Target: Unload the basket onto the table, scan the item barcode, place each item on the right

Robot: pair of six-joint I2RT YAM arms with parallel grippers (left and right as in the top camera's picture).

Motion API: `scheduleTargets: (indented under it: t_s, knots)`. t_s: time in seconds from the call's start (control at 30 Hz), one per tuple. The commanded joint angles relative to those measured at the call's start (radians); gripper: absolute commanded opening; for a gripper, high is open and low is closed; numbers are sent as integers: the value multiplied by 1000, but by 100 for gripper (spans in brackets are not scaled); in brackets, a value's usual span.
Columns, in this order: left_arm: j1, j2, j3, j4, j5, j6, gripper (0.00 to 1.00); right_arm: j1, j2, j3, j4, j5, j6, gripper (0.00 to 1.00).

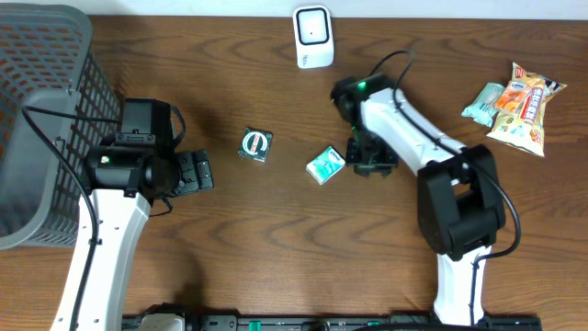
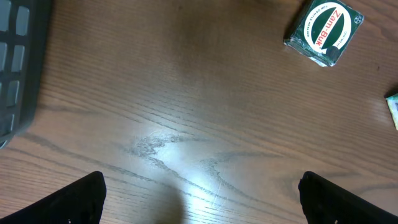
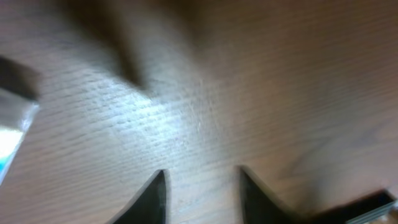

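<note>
— Where's the item?
— The teal box (image 1: pixel 325 165) lies on the wood near mid-table, just beside the right gripper (image 1: pixel 369 162), at its nine o'clock. The scanner (image 1: pixel 313 37) stands at twelve.
— Jaws?
— The right pair is part-open over bare table, gripping nothing. The left gripper (image 1: pixel 196 172) is spread wide and has hold of nothing; a tin (image 1: pixel 256 145) sits at its two o'clock.
— Containers?
— A basket (image 1: pixel 96 83) at nine; its contents I cannot tell. Snacks (image 1: pixel 525 106) lie loose at two.

left arm (image 1: pixel 108 234): in from 7 o'clock | left end effector (image 1: pixel 206 171): points to 3 o'clock, jaws wide apart, empty | right arm (image 1: pixel 409 129): in from 5 o'clock, folded back | right end effector (image 1: pixel 369 165): jaws slightly parted, empty
</note>
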Motion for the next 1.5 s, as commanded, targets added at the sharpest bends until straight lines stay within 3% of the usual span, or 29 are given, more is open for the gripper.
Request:
scheduleTargets:
  t_s: [0.0, 0.07, 0.2, 0.3, 0.53, 1.0, 1.27, 1.47]
  knots:
    - [-3, 3, -5, -2, -6, -9, 98, -32, -3, 26, 17, -101, -149, 39]
    - [-3, 3, -5, -2, -6, -9, 98, -48, -3, 26, 27, -107, -163, 38]
    - [-3, 3, -5, -2, -6, -9, 98, -58, -3, 26, 74, -146, -160, 9]
    - [-3, 3, -5, -2, -6, -9, 98, -49, -3, 25, 92, -189, -160, 2]
    - [-3, 3, -5, -2, -6, -9, 98, 4, -3, -13, 119, -192, -116, 3]
    - [-3, 3, -5, -2, -5, -9, 98, 43, -3, -85, 367, -206, -47, 2]
    - [-3, 3, -5, -2, -6, -9, 98, 43, -3, -84, 583, -425, -195, 5]
    - [-3, 3, -5, -2, -5, -9, 98, 17, -3, -54, 508, -405, -198, 1]
